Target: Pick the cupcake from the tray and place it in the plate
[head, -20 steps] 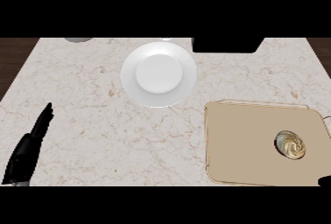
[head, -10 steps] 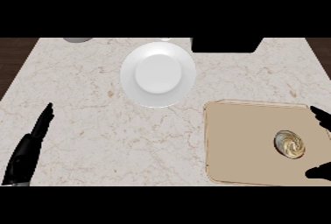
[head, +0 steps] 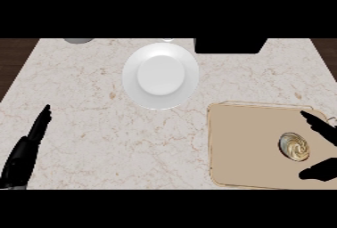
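Note:
A cupcake point(head: 295, 146) with swirled cream frosting sits on the right part of the tan tray point(head: 250, 147). My right hand point(head: 318, 125) comes in from the right edge, open, its fingers above the cupcake and its thumb point(head: 317, 171) below it, neither touching it. The white plate point(head: 161, 75) lies on the counter at the upper middle, bare. My left hand point(head: 27, 149) rests open at the lower left edge, fingers pointing up, far from the tray.
A black block point(head: 230, 45) stands at the counter's back edge, right of the plate. A grey round object point(head: 78, 40) peeks in at the back left. Dark floor borders the marble counter point(head: 118, 133) on both sides.
My right hand has come further in over the tray from the right edge, spreading around the cupcake. The left hand, cupcake and plate have stayed put.

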Motion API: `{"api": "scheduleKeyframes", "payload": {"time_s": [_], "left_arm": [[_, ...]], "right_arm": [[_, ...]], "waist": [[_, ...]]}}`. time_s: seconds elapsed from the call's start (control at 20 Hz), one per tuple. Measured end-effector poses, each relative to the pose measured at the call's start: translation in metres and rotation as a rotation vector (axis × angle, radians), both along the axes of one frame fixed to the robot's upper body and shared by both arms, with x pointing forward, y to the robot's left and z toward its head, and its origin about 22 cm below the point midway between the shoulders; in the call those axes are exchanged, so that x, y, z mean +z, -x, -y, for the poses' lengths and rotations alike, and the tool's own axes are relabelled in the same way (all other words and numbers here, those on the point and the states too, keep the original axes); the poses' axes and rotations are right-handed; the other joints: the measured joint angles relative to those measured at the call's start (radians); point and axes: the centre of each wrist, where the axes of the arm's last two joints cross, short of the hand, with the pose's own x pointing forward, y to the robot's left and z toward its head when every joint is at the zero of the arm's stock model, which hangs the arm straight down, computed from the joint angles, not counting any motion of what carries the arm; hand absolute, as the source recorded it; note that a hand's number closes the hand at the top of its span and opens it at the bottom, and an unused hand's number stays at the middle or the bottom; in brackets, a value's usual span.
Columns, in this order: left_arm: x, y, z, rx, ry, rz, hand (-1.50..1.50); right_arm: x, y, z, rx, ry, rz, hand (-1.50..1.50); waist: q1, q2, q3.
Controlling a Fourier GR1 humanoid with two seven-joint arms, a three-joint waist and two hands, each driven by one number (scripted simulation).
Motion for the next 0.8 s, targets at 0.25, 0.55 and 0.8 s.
{"api": "scheduleKeyframes", "payload": {"time_s": [0.25,0.55,0.8], "left_arm": [[-0.003,-0.003,0.003,0.0,0.004,0.0,0.0],[-0.006,-0.005,0.003,0.001,0.007,-0.001,0.0],[0.0,-0.003,-0.004,0.004,-0.003,0.002,0.0]], "right_arm": [[-0.015,0.001,-0.01,0.0,-0.005,-0.005,-1.5],[-0.026,-0.008,-0.009,0.011,-0.027,0.023,1.5],[-0.035,-0.004,-0.008,0.018,-0.033,0.079,1.5]], "waist": [[-0.001,0.0,0.0],[-0.001,-0.001,-0.002],[-0.001,-0.003,-0.005]]}}
